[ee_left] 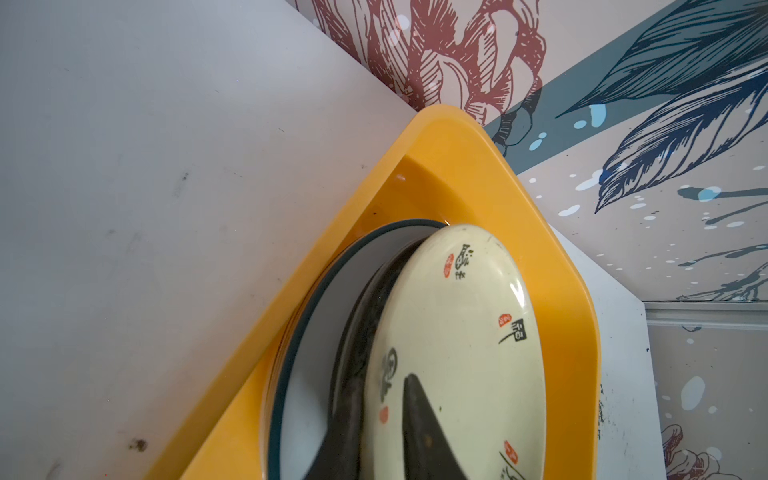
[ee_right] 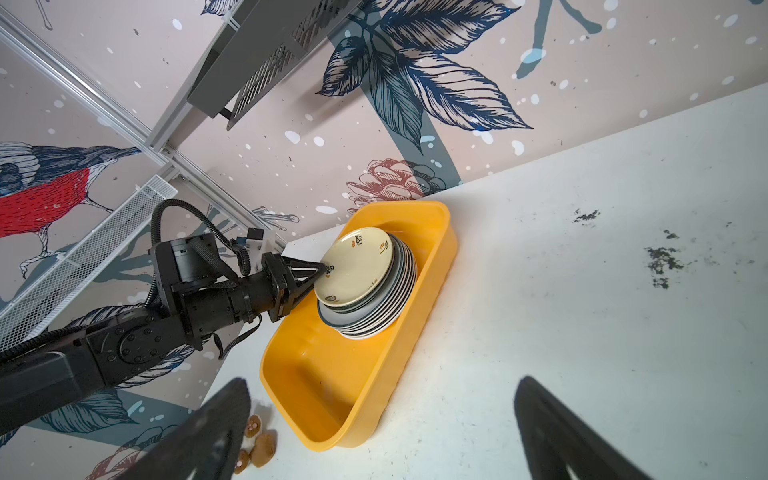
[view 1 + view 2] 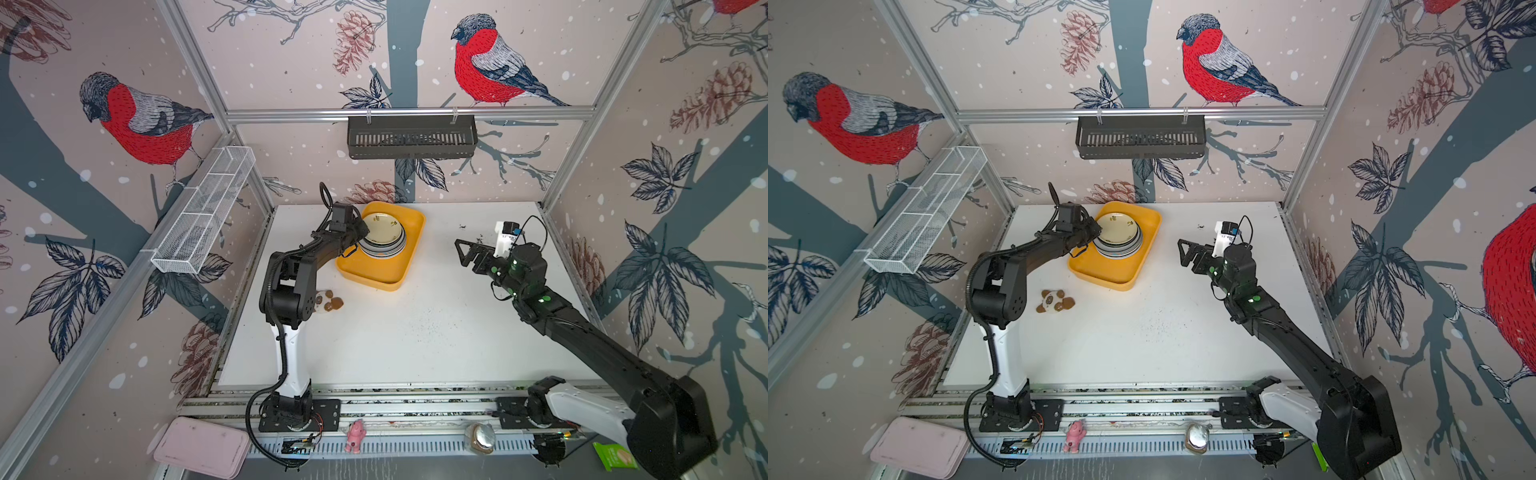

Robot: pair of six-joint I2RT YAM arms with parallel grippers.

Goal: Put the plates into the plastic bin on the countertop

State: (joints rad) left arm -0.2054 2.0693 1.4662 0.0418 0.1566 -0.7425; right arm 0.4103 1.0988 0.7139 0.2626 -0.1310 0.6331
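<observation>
On the white countertop, which fills the floor of the enclosure, all task items stand in the rear left-of-centre area. Dark specks are scattered over the surface near the middle and toward the rear right corner.

The yellow-orange plastic bin sits at an angle. Its far short end is close to the back wall. The near half of the bin floor is bare.

The stack of plates occupies the far half of the bin. In the right wrist view, the stack edges show white, black and teal bands. No plate lies on the countertop outside the bin.

The cream plate is the top item of the stack. It is smaller than the plates under it and carries small black and red marks near its rim.

The left gripper reaches over the left wall of the bin to the near-left rim of the cream plate. Its jaws stand narrow, with one finger above the rim and one below. Whether they press on the plate cannot be told.

The right gripper hangs above bare countertop, well apart from the bin on its right. Its fingers are spread wide with nothing between them.

The panda toy lies on the countertop near the front left corner of the bin, beside the left arm.
</observation>
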